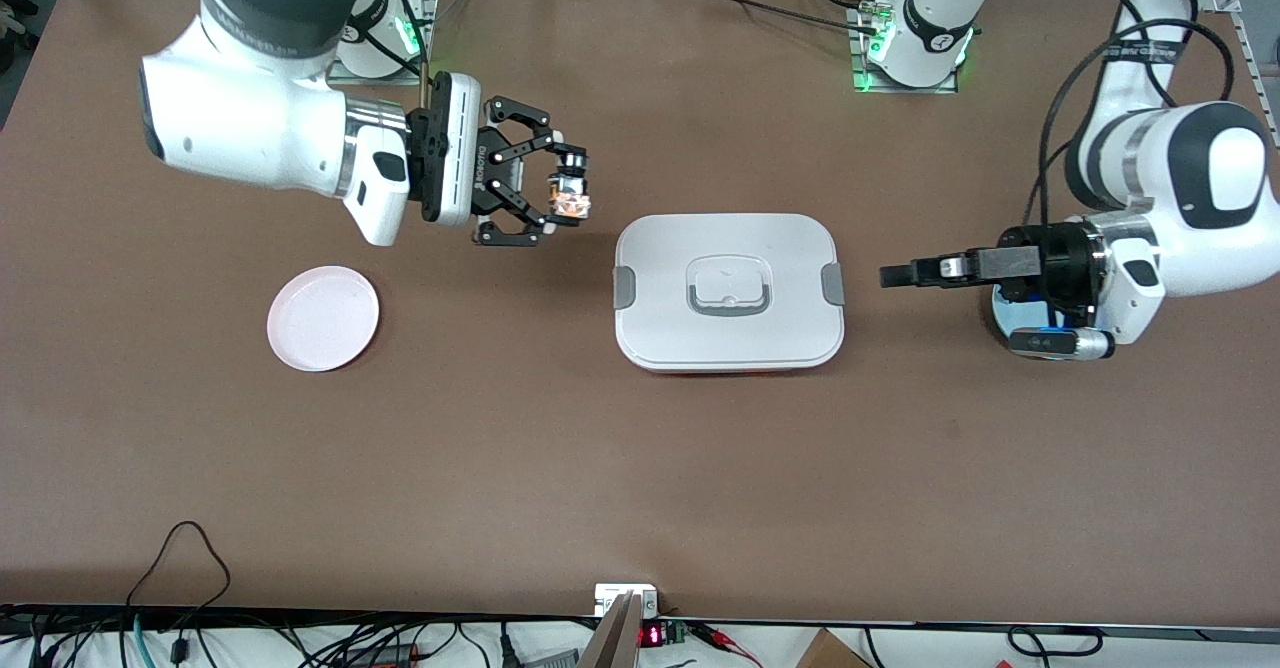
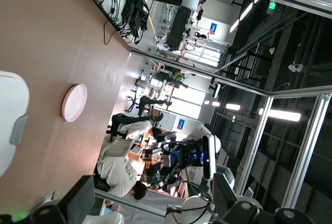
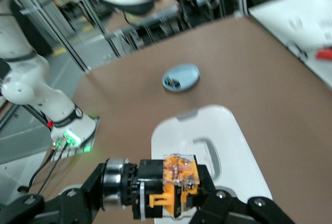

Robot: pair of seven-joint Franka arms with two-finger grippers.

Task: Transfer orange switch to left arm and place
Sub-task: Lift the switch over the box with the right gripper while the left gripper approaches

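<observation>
While the left gripper waits beside the box with fingers apart, the right gripper clamps the orange switch near it.

You are looking at a matt brown worktop carrying a smooth white plastic box with grey clips. The orange switch is showing glossy clear plastic over orange. The pink plate is looking smooth, faintly shiny.
</observation>
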